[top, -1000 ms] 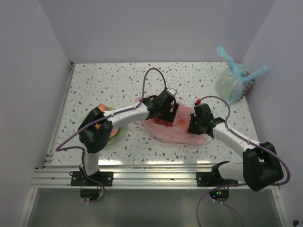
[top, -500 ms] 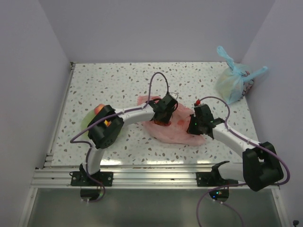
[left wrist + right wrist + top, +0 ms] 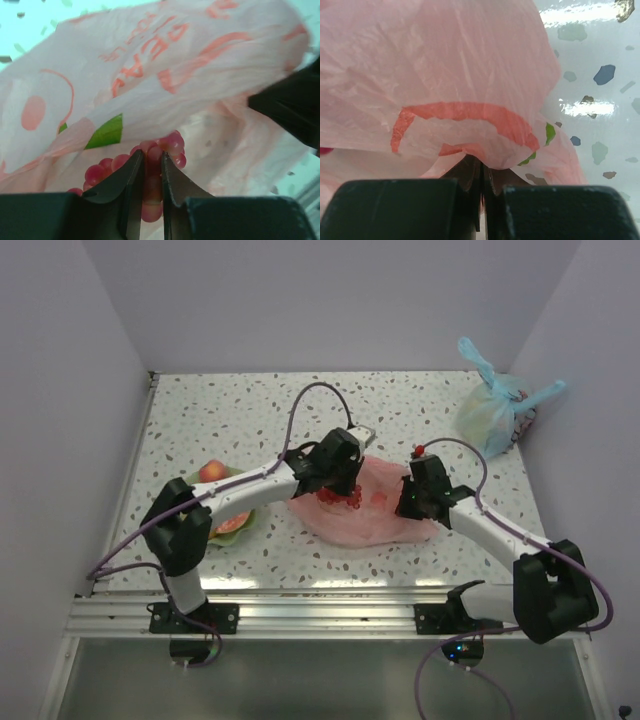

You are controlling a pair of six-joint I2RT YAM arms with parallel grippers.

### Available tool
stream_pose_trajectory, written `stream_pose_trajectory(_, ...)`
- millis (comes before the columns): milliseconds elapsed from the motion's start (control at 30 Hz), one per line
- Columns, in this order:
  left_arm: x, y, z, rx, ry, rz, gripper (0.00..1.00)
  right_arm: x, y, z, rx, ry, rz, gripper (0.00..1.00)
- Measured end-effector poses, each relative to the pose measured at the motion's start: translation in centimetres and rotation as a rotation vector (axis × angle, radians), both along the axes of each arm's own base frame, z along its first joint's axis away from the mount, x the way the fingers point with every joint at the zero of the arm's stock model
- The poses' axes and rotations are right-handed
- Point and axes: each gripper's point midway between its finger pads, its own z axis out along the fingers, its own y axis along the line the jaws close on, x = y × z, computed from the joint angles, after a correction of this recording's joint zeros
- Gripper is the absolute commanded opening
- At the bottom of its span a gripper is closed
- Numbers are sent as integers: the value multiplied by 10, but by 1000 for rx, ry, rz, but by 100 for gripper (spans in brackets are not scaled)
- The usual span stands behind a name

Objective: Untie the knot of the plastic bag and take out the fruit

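Two grippers are engaged on the plastic bag (image 3: 372, 522), which lies crumpled near the middle of the table (image 3: 250, 420), between the arms. The knot cannot be made out in any view. The bag's mouth is judged to be open already, since a grape cluster (image 3: 170, 146) is seen bare at its edge. The step in hand is therefore taken to be the removal of the fruit.

The left gripper (image 3: 151, 159) is narrowed to a slim gap, and grapes of the cluster are pinched between its fingers (image 3: 131, 180), just below the printed film. The right gripper (image 3: 482, 170) is closed tight on a fold of pink film at the bag's right side, so the bag is anchored against any pull on the cluster.

A peach (image 3: 212, 472) and another reddish piece are seen in the green bowl (image 3: 244, 528) at the left, well apart from the bag. Whether more fruit lies inside the bag cannot be told.

For the next move, it is judged that the cluster should be lifted clear of the film and carried left to the bowl — with the right-hand pinch kept on, so that the bag is not dragged along. Some care is called for, as the thin film could catch on the grapes.
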Motion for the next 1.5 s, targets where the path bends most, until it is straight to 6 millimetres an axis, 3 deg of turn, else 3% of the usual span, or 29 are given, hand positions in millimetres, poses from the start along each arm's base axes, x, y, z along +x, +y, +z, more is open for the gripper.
stream_pose_trajectory(333,-20,-25,142,-341,-163,-167,4,5,-6,-1,-39,4,-26,0)
stream_pose_trajectory(500,-25,-25,192,-439,-219,-192,4,2,-10,-3,-57,17,-35,0)
stream_pose_trajectory(600,-15,-3,212,-451,-259,-123,3,0,-14,-4,-77,24,-45,0)
stream_pose_trajectory(733,15,62,227,-407,-310,81,2,0,-18,-5,-94,25,-55,0)
stream_pose_trajectory(833,30,124,225,-357,-344,268,0,-1,-20,-5,-103,27,-59,0)
stream_pose_trajectory(933,28,185,211,-286,-353,446,0,-2,-21,-4,-106,27,-61,0)
stream_pose_trajectory(1167,9,288,144,-118,-296,731,0,-1,-23,-2,-116,24,-66,0)
stream_pose_trajectory(1333,-8,312,88,1,-222,736,5,3,-21,2,-111,12,-63,0)
stream_pose_trajectory(1500,-17,316,56,84,-180,658,17,5,-20,5,-111,5,-60,0)
